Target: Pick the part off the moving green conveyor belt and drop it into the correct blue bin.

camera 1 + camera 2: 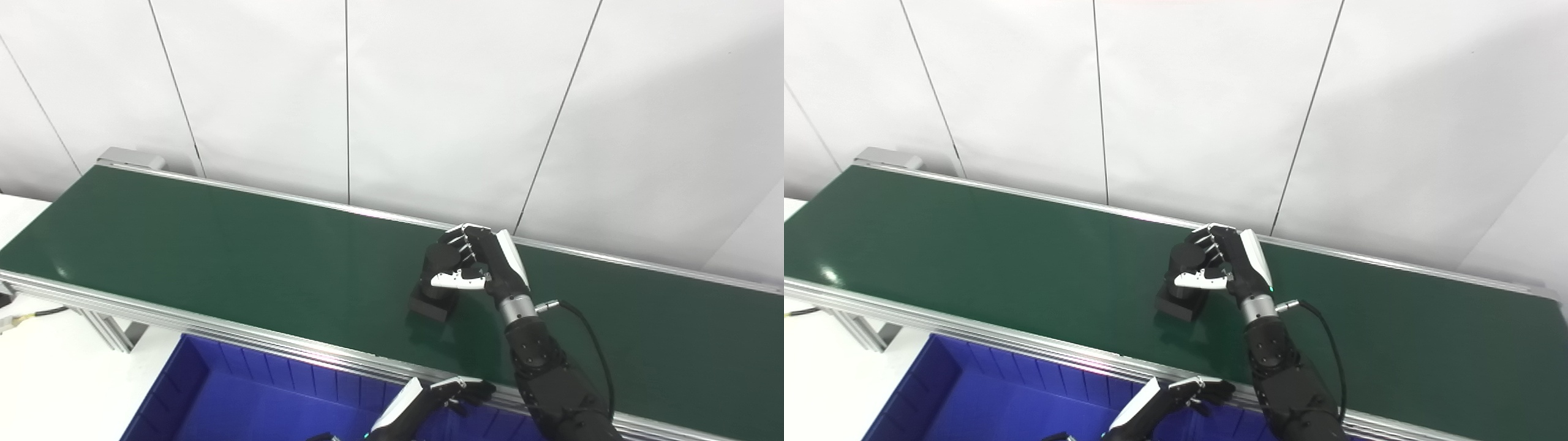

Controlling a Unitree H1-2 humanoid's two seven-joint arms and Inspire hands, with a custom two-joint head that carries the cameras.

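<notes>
Green belt [245,257], right hand [474,260] around part [433,294]

A black part [436,288] sits on the dark green conveyor belt [214,245], a plain blue bin [245,398] at seven o'clock, against white wall panels [429,92].

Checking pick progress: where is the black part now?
In both views the black part sits mid-belt on the green conveyor belt, with the right hand wrapped around its top.

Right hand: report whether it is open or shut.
Shut on the black part. The right hand has its fingers curled over the part's top and its thumb across the near side, with the part's base on the green belt.
</notes>
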